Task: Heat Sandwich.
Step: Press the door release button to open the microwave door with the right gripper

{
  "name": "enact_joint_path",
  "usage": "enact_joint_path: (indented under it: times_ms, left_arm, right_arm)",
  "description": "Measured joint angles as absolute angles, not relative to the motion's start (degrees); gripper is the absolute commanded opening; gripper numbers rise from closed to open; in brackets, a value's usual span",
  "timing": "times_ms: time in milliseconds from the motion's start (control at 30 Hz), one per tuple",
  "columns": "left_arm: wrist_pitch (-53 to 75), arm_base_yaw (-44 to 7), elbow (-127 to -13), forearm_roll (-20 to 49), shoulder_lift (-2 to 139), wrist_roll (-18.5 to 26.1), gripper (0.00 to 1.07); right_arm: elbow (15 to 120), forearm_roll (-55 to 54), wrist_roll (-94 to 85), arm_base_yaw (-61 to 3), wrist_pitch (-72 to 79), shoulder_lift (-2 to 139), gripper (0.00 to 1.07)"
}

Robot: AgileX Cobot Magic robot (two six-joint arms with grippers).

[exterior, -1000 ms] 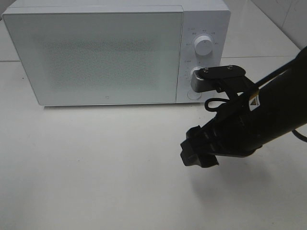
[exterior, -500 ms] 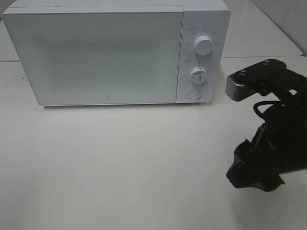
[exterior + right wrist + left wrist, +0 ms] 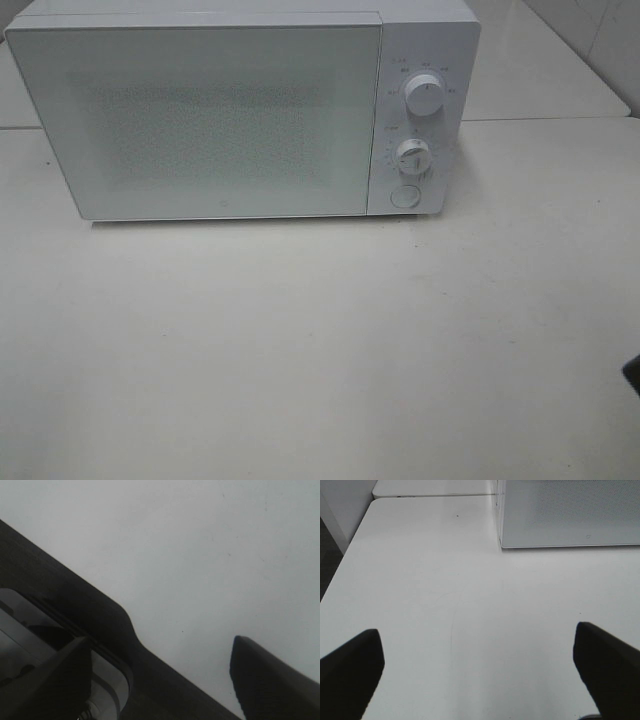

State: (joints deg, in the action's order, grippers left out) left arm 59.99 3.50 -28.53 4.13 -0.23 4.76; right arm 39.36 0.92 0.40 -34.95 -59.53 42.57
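Microwave [image 3: 240,110] stands at 12 o'clock on the worktop [image 3: 300,350] with its door [image 3: 200,120] shut. An upper dial [image 3: 424,95], a lower dial [image 3: 411,155] and a round button [image 3: 404,195] sit on its panel toward 1 o'clock. The sandwich appears in no view; it is probably behind the frosted door, though this cannot be confirmed. The left end effector [image 3: 477,635] hangs released over bare worktop, nothing between its jaws. The right end effector [image 3: 157,647] is likewise released and empty. Judgement: heating stage, arms standing clear. To do it well, hold both arms off the door and panel, verify the lower dial's setting, and come at the round button squarely only once heating ends.
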Motion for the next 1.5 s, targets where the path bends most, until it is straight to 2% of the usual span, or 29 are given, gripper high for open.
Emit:
enact_joint_path:
  times_ms: [333,500,1100,1500]
  left_arm:
    - [60.0,3.5,-28.5,4.1,-0.2,4.8,0.98]
    - [60.0,3.5,-28.5,4.1,-0.2,4.8,0.98]
    - [60.0,3.5,-28.5,4.1,-0.2,4.8,0.98]
    - [60.0,3.5,-28.5,4.1,-0.2,4.8,0.98]
  right_arm:
    - [39.4,3.2,0.4,-35.0,-62.7,23.3,0.76]
    - [39.4,3.4,1.0,-34.4,-63.7,19.9,0.76]
    - [39.3,4.1,2.0,-13.1,-64.5,6.5,0.76]
    - [30.4,4.1,2.0,-5.4,-61.1,-0.1,0.76]
